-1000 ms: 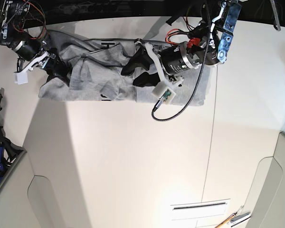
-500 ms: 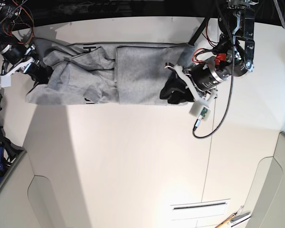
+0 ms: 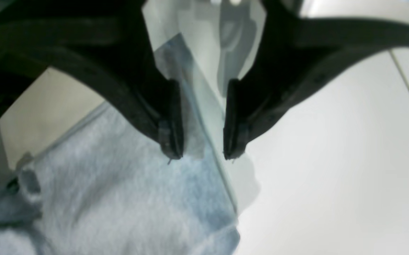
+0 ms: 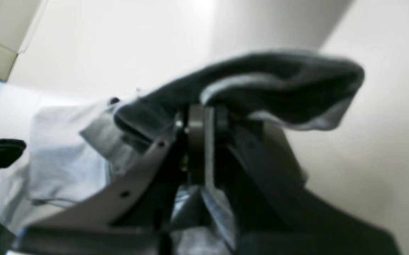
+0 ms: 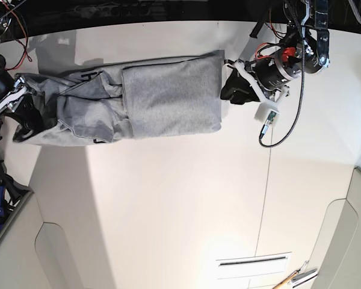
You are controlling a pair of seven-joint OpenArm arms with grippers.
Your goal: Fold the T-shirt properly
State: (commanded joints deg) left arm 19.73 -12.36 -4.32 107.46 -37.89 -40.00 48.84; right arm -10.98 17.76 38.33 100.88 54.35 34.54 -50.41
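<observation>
The T-shirt [image 5: 150, 99] is lying along the far side of the table [image 5: 186, 198], drawn out into a long band running left to right. Its right part is sitting as a fairly flat, squared panel; its left part is rumpled, with folds bunching toward the table's left edge.

The left gripper [image 3: 199, 156] is hanging just off the shirt's right edge with its jaws spread and nothing between them; cloth [image 3: 119, 202] is showing beneath and beside it. The right gripper [image 4: 199, 117] is pinching a bunch of grey fabric [image 4: 261, 85] at the shirt's far left end, lifting it off the table.

I'd judge the folding as partly along: the sides look taken in, but the left end is needing smoothing, and the long band is waiting to be doubled over into a compact stack.
</observation>
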